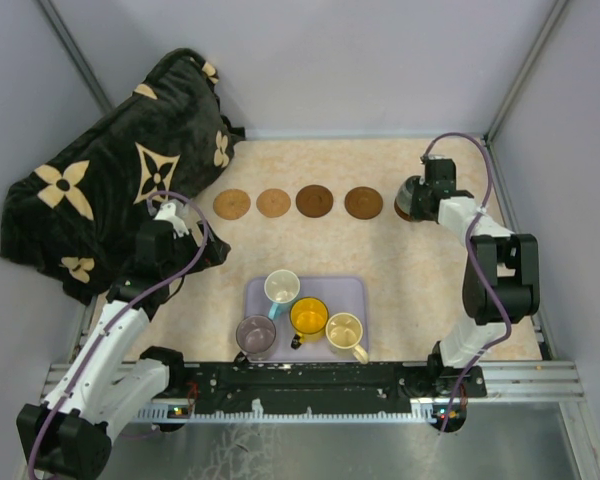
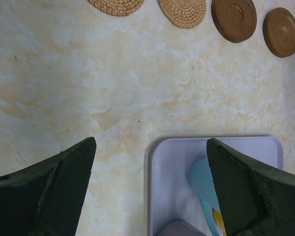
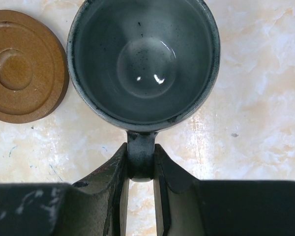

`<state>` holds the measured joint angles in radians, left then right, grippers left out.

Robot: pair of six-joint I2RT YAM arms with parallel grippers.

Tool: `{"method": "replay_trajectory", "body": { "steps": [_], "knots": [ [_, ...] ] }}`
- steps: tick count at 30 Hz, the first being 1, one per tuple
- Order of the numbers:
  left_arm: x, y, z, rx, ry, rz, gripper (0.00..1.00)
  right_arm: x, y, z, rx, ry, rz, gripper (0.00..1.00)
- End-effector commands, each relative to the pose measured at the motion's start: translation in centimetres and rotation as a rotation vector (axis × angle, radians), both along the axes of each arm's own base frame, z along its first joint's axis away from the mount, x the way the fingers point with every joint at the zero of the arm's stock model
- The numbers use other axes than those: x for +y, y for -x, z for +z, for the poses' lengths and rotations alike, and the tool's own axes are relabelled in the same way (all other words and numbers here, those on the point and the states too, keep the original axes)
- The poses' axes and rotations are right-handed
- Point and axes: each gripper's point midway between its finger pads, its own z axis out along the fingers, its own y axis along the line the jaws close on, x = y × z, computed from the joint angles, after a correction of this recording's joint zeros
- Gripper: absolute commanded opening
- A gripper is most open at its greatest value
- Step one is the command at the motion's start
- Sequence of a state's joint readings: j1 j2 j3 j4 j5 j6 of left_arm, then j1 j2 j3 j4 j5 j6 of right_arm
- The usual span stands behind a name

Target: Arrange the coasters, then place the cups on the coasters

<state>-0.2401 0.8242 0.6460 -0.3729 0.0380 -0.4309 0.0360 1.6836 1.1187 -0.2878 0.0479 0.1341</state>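
Five coasters lie in a row at the back: two tan woven ones (image 1: 232, 203) (image 1: 273, 203) and three brown ones (image 1: 314, 200) (image 1: 363, 202). At the row's right end my right gripper (image 3: 141, 162) is shut on the handle of the dark grey-green cup (image 3: 143, 59). A brown edge (image 1: 401, 210) peeks out at that cup's left. Whether the cup rests on it I cannot tell. The other cups stand in the lavender tray (image 1: 352, 290): white with a blue handle (image 1: 281, 287), yellow (image 1: 308, 316), purple-grey (image 1: 255, 335) and cream (image 1: 344, 330). My left gripper (image 2: 150, 142) hangs open just off the tray's far-left corner (image 2: 160, 147).
A black cloth with tan flower shapes (image 1: 100, 200) is heaped at the back left, close behind the left arm. Grey walls and metal posts close in the table on three sides. The arms' rail (image 1: 310, 378) runs along the near edge.
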Motion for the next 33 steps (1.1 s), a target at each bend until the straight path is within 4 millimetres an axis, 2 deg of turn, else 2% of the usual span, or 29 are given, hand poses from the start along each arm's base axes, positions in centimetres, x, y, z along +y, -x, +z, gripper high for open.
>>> {"method": "replay_trajectory", "body": {
  "steps": [1, 6, 21, 22, 23, 28, 33],
  "knots": [
    [-0.3, -0.3, 0.1, -0.015, 0.017, -0.008, 1.0, -0.9, -0.8, 3.4, -0.101, 0.025, -0.038, 0.19],
    [-0.4, -0.3, 0.1, -0.017, 0.019, -0.012, 1.0, -1.9, -0.9, 3.4, -0.099, 0.07, -0.074, 0.18],
    [-0.3, -0.2, -0.2, -0.013, 0.009, -0.015, 1.0, -1.8, -1.4, 2.9, -0.103, 0.073, -0.066, 0.19],
    [-0.3, -0.2, -0.2, -0.012, 0.009, -0.015, 1.0, -1.9, -1.4, 2.2, -0.087, 0.073, -0.067, 0.2],
    [-0.3, -0.3, -0.2, -0.013, 0.008, -0.017, 1.0, -1.9, -1.4, 1.5, -0.069, 0.075, -0.067, 0.21],
    [-0.4, -0.2, -0.2, -0.012, 0.008, -0.019, 1.0, -1.8, -1.4, 0.8, -0.055, 0.074, -0.067, 0.26],
    [-0.3, -0.2, -0.2, -0.012, 0.005, -0.019, 1.0, -2.0, -1.4, 0.7, -0.051, 0.077, -0.074, 0.4]
  ]
}}
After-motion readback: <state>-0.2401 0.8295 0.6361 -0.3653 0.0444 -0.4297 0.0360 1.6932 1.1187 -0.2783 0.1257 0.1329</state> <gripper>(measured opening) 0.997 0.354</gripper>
